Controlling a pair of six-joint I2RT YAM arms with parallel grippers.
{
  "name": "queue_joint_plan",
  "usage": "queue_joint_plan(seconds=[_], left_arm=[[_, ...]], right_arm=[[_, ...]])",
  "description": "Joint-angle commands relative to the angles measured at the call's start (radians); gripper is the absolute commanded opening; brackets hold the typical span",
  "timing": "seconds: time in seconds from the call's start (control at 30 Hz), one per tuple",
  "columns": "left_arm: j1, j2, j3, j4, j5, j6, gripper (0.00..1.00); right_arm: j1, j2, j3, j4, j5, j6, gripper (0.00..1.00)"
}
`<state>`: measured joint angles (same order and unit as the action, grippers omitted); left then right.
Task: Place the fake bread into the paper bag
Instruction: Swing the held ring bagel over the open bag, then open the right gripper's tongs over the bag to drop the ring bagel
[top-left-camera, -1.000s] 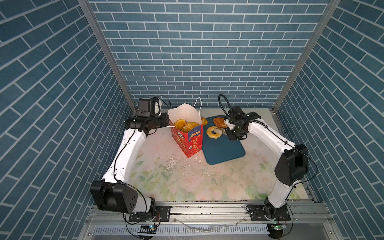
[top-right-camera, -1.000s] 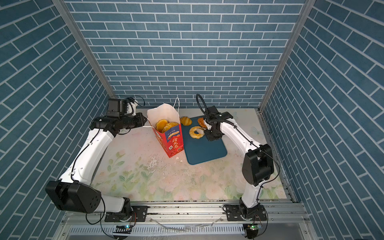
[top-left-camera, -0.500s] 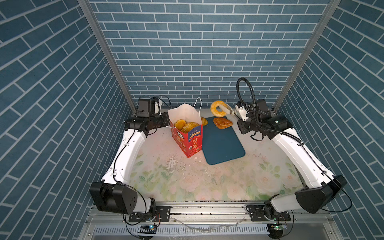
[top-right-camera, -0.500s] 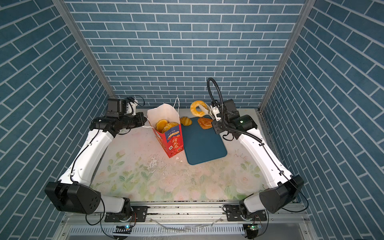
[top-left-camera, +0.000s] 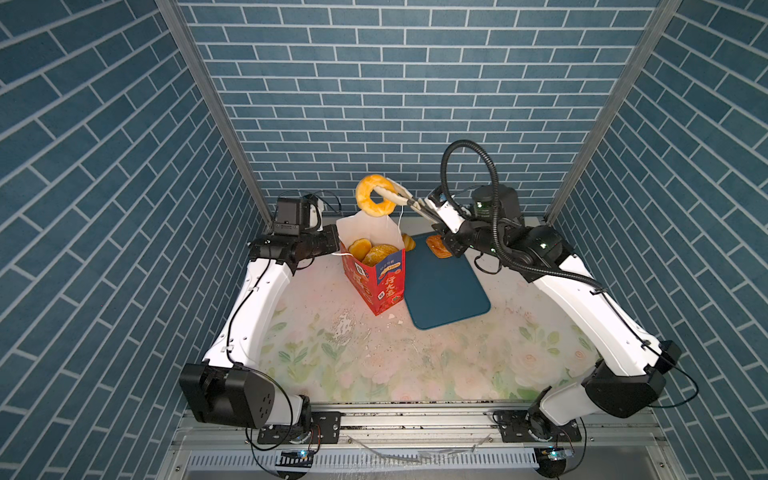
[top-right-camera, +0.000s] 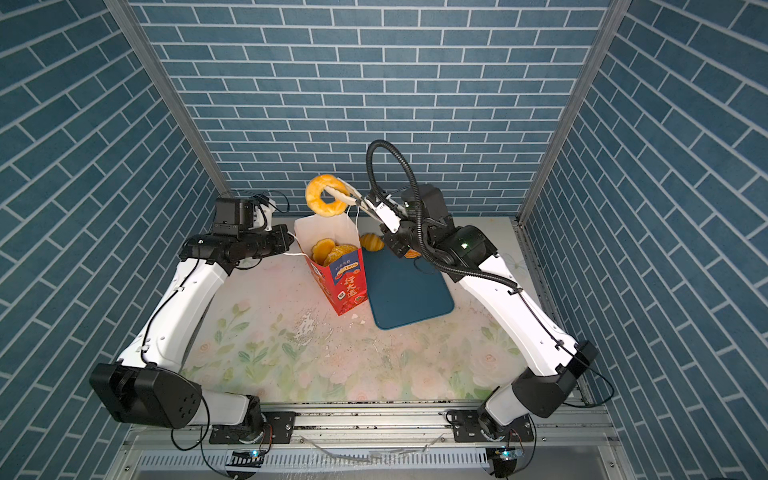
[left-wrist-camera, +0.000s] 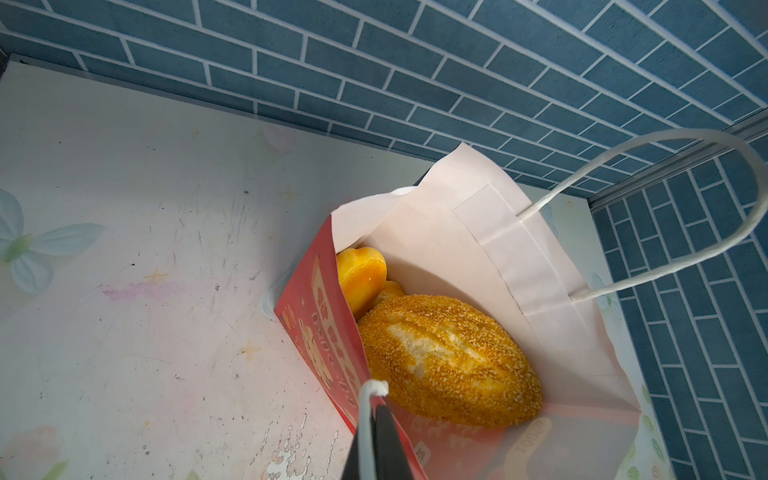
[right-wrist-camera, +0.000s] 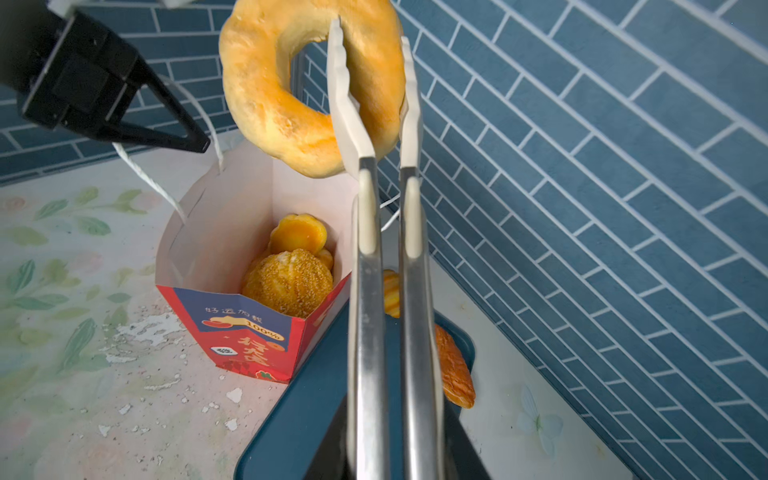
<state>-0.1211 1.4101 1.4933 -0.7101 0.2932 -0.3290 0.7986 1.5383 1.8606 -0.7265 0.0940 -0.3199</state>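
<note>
Blue brick-pattern walls (top-left-camera: 374, 83) enclose a worn floral table (top-left-camera: 374, 365), seen from above. Near the middle stands a red bag (top-left-camera: 380, 286), upright and open, white inside. A teal tray (top-left-camera: 444, 291) lies touching it at the bag's 3 o'clock.

The right gripper (top-left-camera: 434, 210) is clamped on metal tongs (top-left-camera: 409, 201). Their white tips pinch one side of a golden ring (top-left-camera: 361, 197), one tip passing through its hole. In both top views the ring hangs in the air over the bag's far rim, at the bag's 12 o'clock, clear of the paper.

The left gripper (left-wrist-camera: 372, 436) reaches in from 9 o'clock. Its fingers are closed on a white cord handle (left-wrist-camera: 365, 415) at the bag's near rim.

Inside the bag lies a seeded oval loaf (left-wrist-camera: 449, 361), with a small bun (left-wrist-camera: 361, 274) tucked beside it.

A striped roll (top-left-camera: 409, 242) sits just outside the bag at its 1 o'clock, by the tray's far edge. A flat pastry (top-left-camera: 438, 245), reddish-brown, rests on the tray's far end, at 12 o'clock, partly hidden by the right arm.
</note>
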Motion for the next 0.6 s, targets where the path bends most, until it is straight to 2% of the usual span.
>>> queue_joint_plan(seconds=[0.0, 0.17, 0.3, 0.57], left_arm=[[-0.001, -0.028, -0.011, 0.01, -0.012, 0.001, 0.05], [-0.002, -0.028, -0.008, 0.008, -0.011, 0.004, 0.04], [0.0, -0.026, -0.009, 0.006, -0.012, 0.007, 0.05], [-0.001, -0.028, -0.007, 0.008, -0.012, 0.009, 0.04]], right_arm=[[0.033, 0.035, -0.025, 0.007, 0.016, -0.08, 0.12], [0.048, 0.065, -0.034, 0.003, 0.077, -0.082, 0.2], [0.053, 0.069, -0.019, 0.003, 0.07, -0.076, 0.3], [0.054, 0.082, 0.008, -0.016, 0.084, -0.072, 0.4]])
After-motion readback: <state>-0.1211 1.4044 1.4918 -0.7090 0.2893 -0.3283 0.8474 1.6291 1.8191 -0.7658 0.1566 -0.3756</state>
